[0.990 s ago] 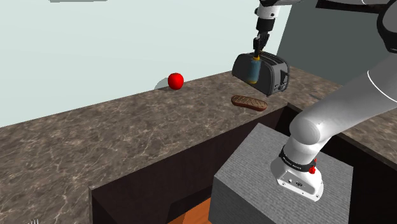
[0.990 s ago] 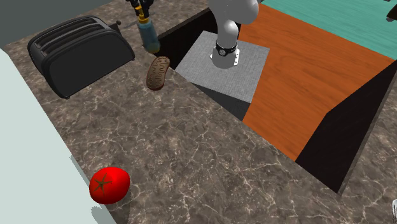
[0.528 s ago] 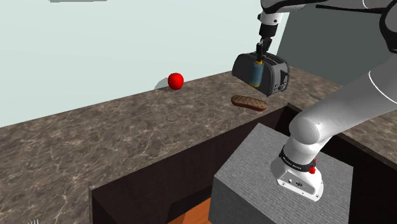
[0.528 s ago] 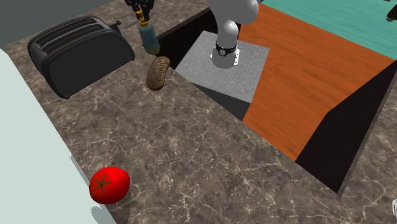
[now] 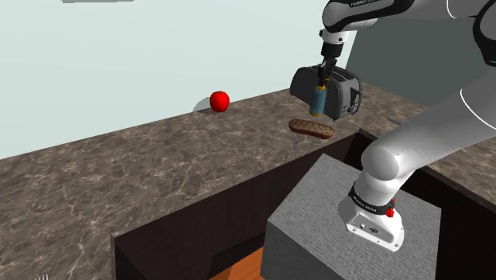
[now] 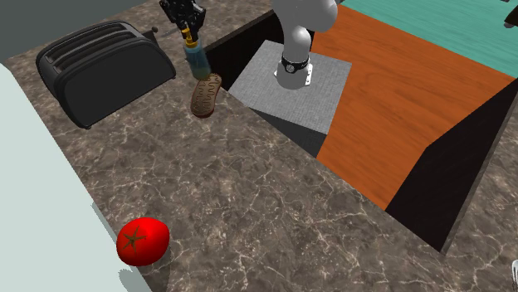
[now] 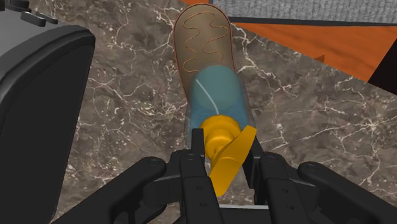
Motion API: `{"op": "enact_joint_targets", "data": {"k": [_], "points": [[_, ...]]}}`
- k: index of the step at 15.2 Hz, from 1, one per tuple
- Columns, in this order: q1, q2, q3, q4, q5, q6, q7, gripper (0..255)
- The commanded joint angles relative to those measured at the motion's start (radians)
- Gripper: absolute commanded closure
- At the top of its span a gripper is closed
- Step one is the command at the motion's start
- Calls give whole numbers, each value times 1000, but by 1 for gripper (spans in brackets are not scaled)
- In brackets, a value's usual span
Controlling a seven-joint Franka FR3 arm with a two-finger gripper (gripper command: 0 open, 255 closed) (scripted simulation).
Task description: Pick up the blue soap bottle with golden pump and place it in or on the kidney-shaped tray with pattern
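Your tool is clamping the golden pump of the blue soap bottle, fingers pressing it from both sides. The bottle is hanging upright, clear of the desk, about over one end of the brown kidney-shaped tray. The tray is lying flat near the desk's stand-side edge, just beside the black toaster. A red tomato is sitting well apart, by the desk's wall-side edge.

One soap bottle, one patterned tray, one black toaster, one red tomato, one white arm, one grey stand, one marbled counter.
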Motion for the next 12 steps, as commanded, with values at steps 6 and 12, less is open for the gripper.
{"op": "enact_joint_targets", "data": {"k": [6, 12], "points": [[-2, 14, -9, -83, -5, 98, 2, 255], [-4, 35, -19, -147, -8, 183, 2, 255]]}}
